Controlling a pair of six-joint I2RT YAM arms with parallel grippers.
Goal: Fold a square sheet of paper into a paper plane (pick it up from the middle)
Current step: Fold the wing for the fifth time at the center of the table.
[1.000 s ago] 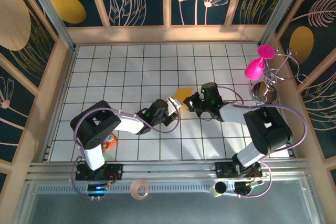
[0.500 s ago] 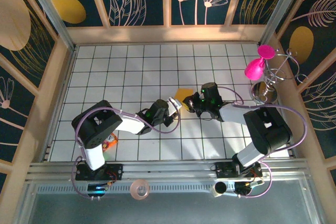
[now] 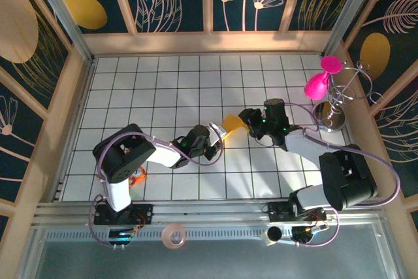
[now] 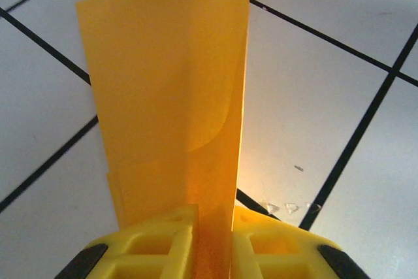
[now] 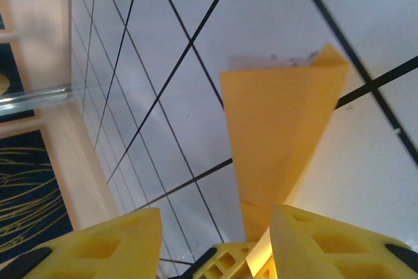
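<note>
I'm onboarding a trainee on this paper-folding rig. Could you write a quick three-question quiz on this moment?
1. True or false: the right gripper stands open, its jaws apart.
2. What holds the folded orange paper? A. the left gripper; B. the right gripper; C. nothing, it lies flat on the tiles.
3. Fill in: the pink figure stands on the robot's ___ side.

Key: 1 true; 2 A, the paper is clamped between its yellow fingers; 3 right.
</note>
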